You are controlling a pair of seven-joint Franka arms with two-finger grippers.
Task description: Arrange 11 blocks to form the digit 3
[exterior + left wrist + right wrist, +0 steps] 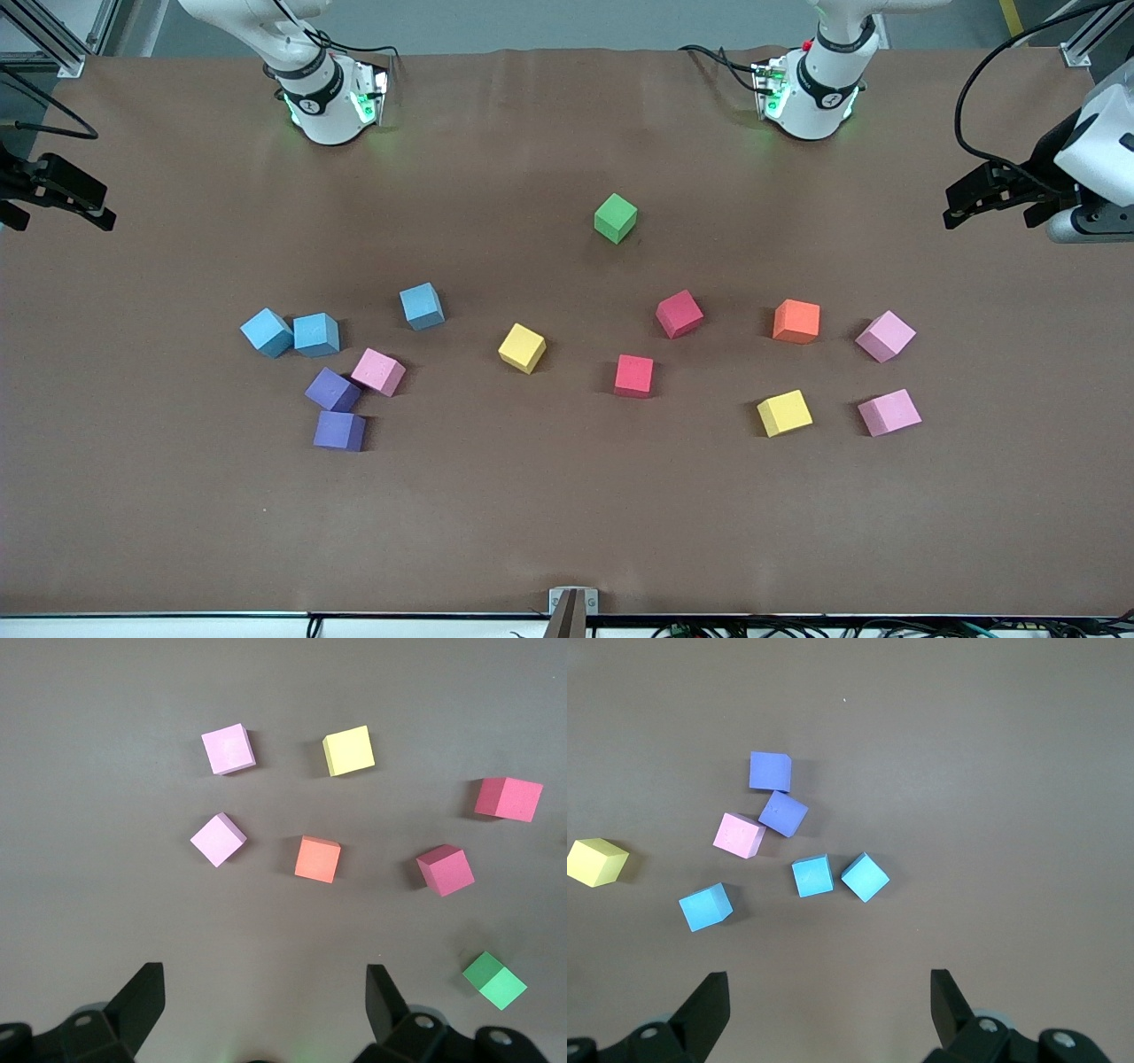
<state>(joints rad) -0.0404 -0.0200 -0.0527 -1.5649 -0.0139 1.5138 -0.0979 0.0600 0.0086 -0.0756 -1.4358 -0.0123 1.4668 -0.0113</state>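
Several blocks lie scattered on the brown table. Toward the right arm's end are three blue blocks (316, 334) (812, 875), a pink one (378, 371) and two purple ones (333, 390). A yellow block (522, 347) and two red ones (679, 314) lie mid-table, with a green block (616, 218) nearer the bases. Toward the left arm's end are an orange block (796, 321) (318, 858), a yellow one (784, 413) and two pink ones (885, 336). My left gripper (966, 202) (266, 979) and right gripper (66, 199) (830, 983) hover open and empty at the table's ends.
The brown table cover (567, 514) has a broad bare strip between the blocks and the edge nearest the front camera. A small metal bracket (572, 602) sits at the middle of that edge. Both arm bases (328, 97) stand along the opposite edge.
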